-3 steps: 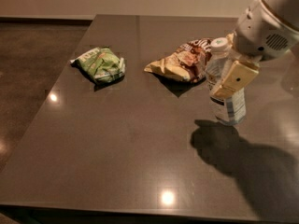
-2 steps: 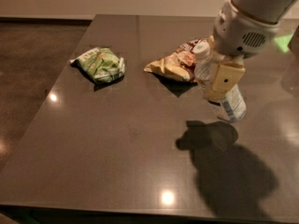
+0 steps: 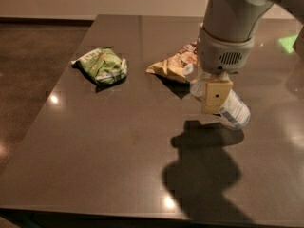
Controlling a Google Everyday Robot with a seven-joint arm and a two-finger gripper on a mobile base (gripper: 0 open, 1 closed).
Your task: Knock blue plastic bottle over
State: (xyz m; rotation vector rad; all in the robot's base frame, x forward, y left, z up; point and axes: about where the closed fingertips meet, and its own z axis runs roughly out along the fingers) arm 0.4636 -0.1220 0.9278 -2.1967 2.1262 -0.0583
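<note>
Cream-yellow end effector [image 3: 216, 95], open or closed I cannot tell, sat across the leaning blue plastic bottle [image 3: 235, 111] on the dark surface [image 3: 118, 141].

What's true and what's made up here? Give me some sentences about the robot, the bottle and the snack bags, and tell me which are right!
1. The blue plastic bottle stands straight up. False: it leans far over, with its cap end toward the brown chip bag.
2. The gripper is right at the bottle, in front of its middle. True.
3. In the picture, the green chip bag lies left of the brown chip bag. True.
4. The green chip bag lies on top of the bottle. False: it lies well apart from it, on the table.
5. Three chip bags are on the table. False: there are two.
</note>
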